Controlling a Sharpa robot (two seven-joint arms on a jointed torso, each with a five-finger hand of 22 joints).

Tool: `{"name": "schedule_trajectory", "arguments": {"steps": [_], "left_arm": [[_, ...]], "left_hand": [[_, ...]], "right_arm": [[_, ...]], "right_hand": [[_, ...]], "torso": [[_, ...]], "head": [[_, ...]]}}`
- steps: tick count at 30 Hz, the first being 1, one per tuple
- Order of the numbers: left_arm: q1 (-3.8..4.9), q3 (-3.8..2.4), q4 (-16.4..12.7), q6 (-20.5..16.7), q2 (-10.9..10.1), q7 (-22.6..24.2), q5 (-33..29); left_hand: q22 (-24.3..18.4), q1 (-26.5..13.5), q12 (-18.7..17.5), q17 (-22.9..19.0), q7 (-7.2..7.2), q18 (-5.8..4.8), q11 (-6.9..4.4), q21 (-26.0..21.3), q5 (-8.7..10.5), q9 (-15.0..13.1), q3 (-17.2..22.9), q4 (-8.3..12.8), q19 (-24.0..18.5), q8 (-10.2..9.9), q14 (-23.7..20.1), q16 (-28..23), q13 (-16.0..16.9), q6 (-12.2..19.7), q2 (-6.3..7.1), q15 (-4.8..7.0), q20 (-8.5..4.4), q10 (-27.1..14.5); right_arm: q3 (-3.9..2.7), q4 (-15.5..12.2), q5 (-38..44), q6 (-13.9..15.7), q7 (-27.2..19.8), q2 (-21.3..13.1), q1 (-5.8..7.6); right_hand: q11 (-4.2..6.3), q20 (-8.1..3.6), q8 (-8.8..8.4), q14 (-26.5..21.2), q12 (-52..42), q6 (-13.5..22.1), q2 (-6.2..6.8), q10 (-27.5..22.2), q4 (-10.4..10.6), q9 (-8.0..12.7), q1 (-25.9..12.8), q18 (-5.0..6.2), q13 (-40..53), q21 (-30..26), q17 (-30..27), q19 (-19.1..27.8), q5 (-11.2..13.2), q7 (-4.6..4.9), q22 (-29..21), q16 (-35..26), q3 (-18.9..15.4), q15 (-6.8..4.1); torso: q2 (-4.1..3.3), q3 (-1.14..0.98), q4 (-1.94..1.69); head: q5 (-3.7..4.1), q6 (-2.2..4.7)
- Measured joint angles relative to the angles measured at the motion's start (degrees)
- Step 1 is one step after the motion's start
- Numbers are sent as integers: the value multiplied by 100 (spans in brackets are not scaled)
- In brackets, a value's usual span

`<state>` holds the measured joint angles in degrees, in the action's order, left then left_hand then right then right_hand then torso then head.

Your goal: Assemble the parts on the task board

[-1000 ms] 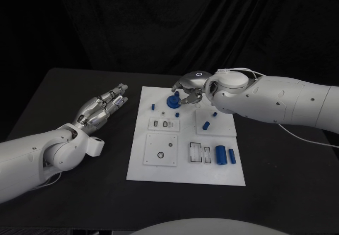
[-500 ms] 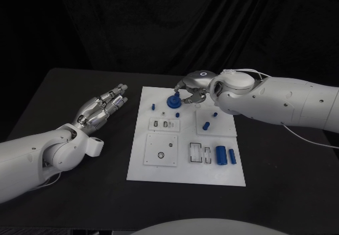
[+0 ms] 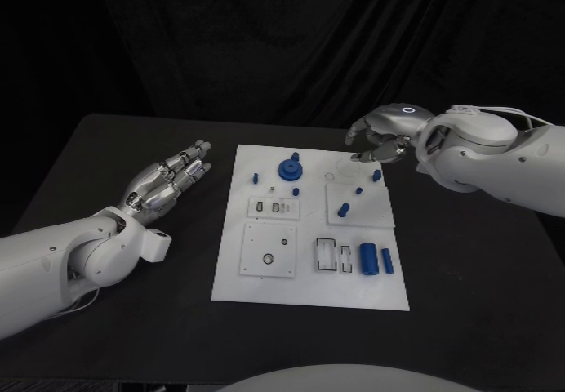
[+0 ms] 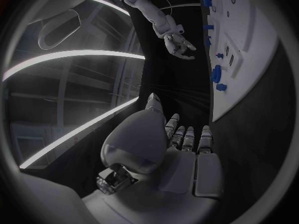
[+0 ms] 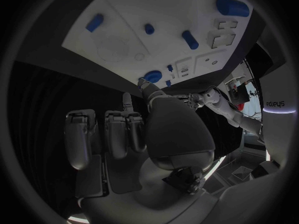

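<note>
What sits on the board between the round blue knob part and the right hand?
In the head view, a faint round recess in the task board lies between the round blue part and the right hand; no loose piece sits there.

The right robot hand [image 3: 379,137] hangs past the task board [image 3: 309,282]'s upper right corner in the head view, its palm turned down and hidden, but the right wrist view shows it carries nothing. The smallest blue parts [image 3: 295,192] on the upper half of the task board are too small to make out in shape.
</note>
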<state>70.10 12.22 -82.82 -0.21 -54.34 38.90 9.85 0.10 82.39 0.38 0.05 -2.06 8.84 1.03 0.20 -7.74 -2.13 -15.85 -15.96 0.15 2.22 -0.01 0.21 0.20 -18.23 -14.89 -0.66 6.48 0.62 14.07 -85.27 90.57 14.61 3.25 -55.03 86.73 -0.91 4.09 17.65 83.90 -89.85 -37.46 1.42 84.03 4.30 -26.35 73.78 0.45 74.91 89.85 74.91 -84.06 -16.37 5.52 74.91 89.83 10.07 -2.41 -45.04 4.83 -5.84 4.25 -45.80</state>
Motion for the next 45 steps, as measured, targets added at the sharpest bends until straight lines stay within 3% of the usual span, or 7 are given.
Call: {"name": "schedule_trajectory", "arguments": {"steps": [6, 11, 18, 28, 39, 45], "left_arm": [[0, 0, 7, 0, 14, 0, 0], [0, 0, 29, 2, 44, 0, 0], [0, 0, 60, 6, 75, 0, 0], [0, 0, 74, 24, 94, 0, 1], [0, 0, 96, 42, 97, 0, 1], [0, 0, 123, 56, 121, 0, 1]], "left_hand": [[-1, 0, 0, -1, 0, 0, 0, 0, 0, 0, 0, 0, 0, 0, 0, 0, 0, 0, 0, 0, 0, 0], [-4, 0, 0, 0, 0, 0, 0, 0, 0, 0, 0, 0, 0, 0, 1, 0, 0, 0, 0, 1, 0, 0], [-5, 0, 0, 0, 0, 0, 0, 0, 0, 0, 0, 0, -21, 0, 3, 0, 0, 0, 0, 3, 20, 0], [-5, 23, 0, 2, 0, 0, 19, 0, 0, 0, 0, 0, -21, 0, 3, 0, 0, 0, -22, 4, 20, 20], [-4, 23, 0, 4, -20, 0, 19, 0, 0, 0, 0, 0, -21, 0, -2, 0, 0, 20, -22, -2, 20, 20], [-4, 23, 0, 4, -20, 0, 19, 0, 0, 0, 0, 0, -21, 0, 4, 0, 0, 20, -22, -38, 20, 20]], "right_arm": [[9, -38, 0, -61, 188, -360, -94], [19, 2, -1, -75, 302, -470, -220], [19, 93, -1, -75, 406, -484, -309], [19, 236, 0, -115, 462, -422, -423], [19, 417, 0, -174, 475, -309, -527], [19, 483, 0, -177, 460, -252, -572]], "right_hand": [[0, 0, 606, 0, 0, 600, 30, 0, 110, -490, -30, 0, 0, 0, 0, 0, 0, 8, 0, 0, -107, 0], [0, 0, 843, 0, 0, 949, 123, 0, 298, -653, -123, 0, 0, 0, 0, 0, 0, 10, 0, 0, -153, 0], [0, 0, 881, 0, 0, 1253, 189, 0, 530, -623, -188, 0, 0, 0, 0, 0, 0, 17, 0, 0, -195, 0], [0, 0, 919, 0, 0, 1252, 189, 0, 574, -606, -188, 0, -1, 0, 0, 0, 0, 17, -1, 0, -192, 0], [-1, 0, 1015, 0, 0, 1187, 189, -1, 629, -594, -188, 0, -1, 0, 0, 0, 0, 19, 4, 0, -168, 0], [-1, 1, 1078, 0, 0, 1096, 189, -1, 645, -566, -188, 0, -1, 0, 0, 0, 0, 9, 3, 0, -152, 0]], "torso": [[1, 3, 0], [1, 4, -2], [-14, -4, -5], [-21, -15, -4], [-1, 6, -20], [1, 7, -19]], "head": [[-1, -2], [7, -1], [20, 0], [29, -9], [44, -32], [48, -30]]}}
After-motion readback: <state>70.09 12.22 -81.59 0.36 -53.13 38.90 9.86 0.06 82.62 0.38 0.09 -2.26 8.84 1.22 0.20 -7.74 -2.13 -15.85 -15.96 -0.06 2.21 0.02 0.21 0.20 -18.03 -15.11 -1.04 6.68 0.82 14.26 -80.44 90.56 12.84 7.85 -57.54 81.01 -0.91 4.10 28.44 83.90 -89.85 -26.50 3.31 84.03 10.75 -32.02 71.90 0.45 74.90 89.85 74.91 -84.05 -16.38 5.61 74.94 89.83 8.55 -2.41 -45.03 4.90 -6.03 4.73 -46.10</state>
